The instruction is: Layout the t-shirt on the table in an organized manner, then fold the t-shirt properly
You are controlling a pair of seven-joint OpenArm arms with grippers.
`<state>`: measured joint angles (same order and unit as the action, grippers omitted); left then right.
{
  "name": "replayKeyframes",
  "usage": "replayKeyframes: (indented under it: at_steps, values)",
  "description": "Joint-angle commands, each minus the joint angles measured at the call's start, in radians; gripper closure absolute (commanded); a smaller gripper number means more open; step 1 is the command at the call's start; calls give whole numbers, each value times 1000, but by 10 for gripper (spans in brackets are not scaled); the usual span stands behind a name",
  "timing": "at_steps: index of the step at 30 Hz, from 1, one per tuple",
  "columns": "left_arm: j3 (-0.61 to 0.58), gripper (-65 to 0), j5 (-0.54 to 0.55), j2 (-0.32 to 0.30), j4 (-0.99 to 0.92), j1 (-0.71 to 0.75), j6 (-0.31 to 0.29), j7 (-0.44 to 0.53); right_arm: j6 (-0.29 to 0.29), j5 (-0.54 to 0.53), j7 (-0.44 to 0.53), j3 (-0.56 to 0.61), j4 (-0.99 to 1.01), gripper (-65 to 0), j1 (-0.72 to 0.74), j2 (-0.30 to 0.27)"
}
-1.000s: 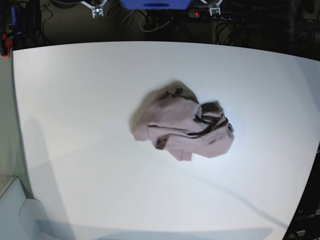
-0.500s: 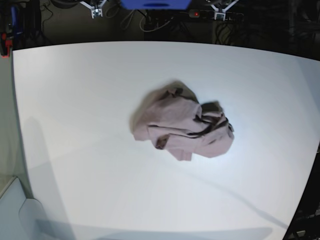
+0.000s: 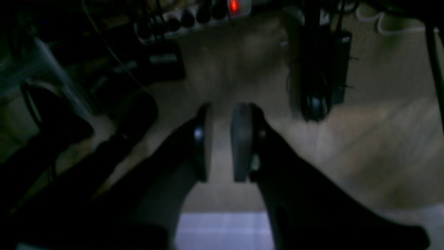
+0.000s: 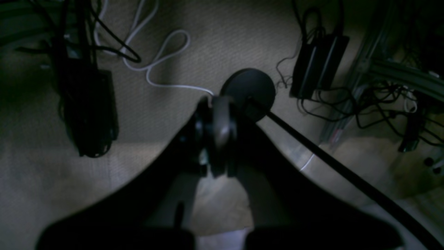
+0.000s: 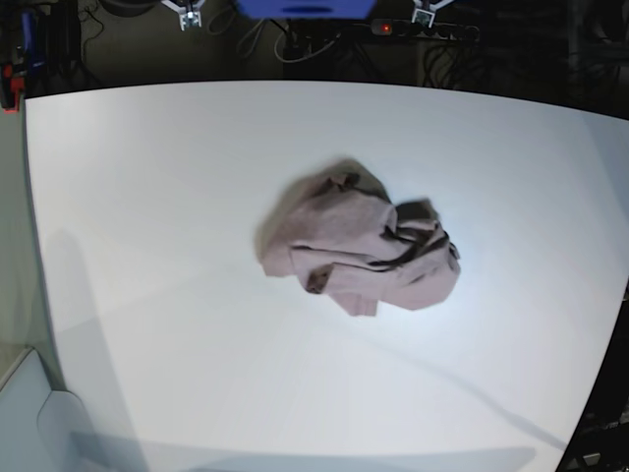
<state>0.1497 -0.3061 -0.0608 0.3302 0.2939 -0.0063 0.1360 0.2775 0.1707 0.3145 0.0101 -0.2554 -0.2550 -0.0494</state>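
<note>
The t-shirt (image 5: 359, 246) is a dusty-pink crumpled heap in the middle of the white table (image 5: 147, 197), with no gripper near it. My left gripper (image 3: 218, 142) hangs beyond the table's far edge over the floor. Its fingers (image 3: 241, 139) stand a little apart with nothing between them. My right gripper (image 4: 216, 135) is also off the table above the floor, its fingers pressed together and empty. In the base view only small bits of both arms show at the far edge.
A power strip with a red light (image 3: 234, 5) and black boxes with cables (image 4: 88, 111) lie on the floor behind the table. A round black stand base (image 4: 248, 90) sits under the right gripper. The table's edge (image 3: 222, 229) shows at the bottom of the left wrist view.
The t-shirt has not moved. The bit of the left arm at the far edge has shifted slightly.
</note>
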Motion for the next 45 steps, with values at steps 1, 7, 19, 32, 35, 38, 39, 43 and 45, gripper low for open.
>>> replayKeyframes:
  at_steps: [1,7,19,32,35,38,39,43,45]
  values:
    - [1,-104,2,-3,45,32,1,0,16,-6,15,1,-28,0,-37,-7]
    - [3,-104,3,-4,229,149,1,-2,16,-6,30,3,-322,0,-221,-27]
    - [-3,-104,11,-29,849,485,1,-2,16,-7,38,-6,-824,0,-539,-88]
    - [-138,-103,557,-290,1452,672,1,-335,18,-7,28,-86,-1410,0,-789,-102]
    - [-137,-103,568,-311,1543,696,1,-336,18,-7,27,-80,-1513,0,-811,-111]
    - [-134,-103,528,-310,1618,710,9,-336,18,-7,25,-78,-1611,0,-812,-109]
    - [-124,-103,513,-305,1633,712,9,-336,18,-7,25,-78,-1640,0,-811,-109]
    - [-57,-103,505,-302,1653,706,9,-335,18,-7,25,-55,-1720,0,-778,-108]
    - [-6,-103,506,-302,1656,698,9,-333,18,-7,22,-26,-1729,0,-746,-109]
